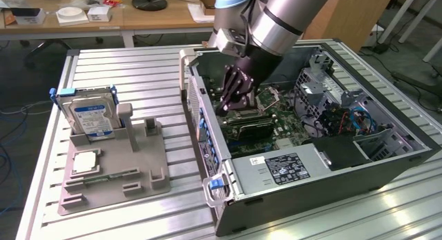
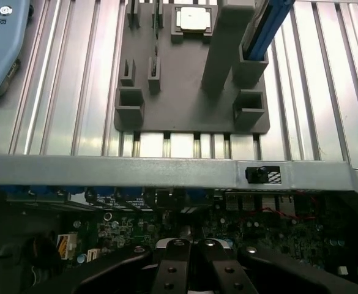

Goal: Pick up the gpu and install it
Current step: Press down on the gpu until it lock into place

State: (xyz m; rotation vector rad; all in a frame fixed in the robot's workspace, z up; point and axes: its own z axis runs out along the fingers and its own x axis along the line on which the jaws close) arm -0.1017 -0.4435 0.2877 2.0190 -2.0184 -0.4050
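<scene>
Reaching down into the open computer case [image 1: 386,162], the gripper [image 1: 231,103] hangs over the motherboard [image 1: 276,127] in the exterior view, which also takes in the grey fixture tray [image 1: 114,170] with a hard drive [image 1: 93,118] upright in it. Looking from the wrist, the fingers [image 2: 172,269] stand pressed together with nothing between them, above green circuitry. A dark, slim card, seemingly the gpu [image 1: 250,130], stands on the motherboard just below the gripper, apart from it.
</scene>
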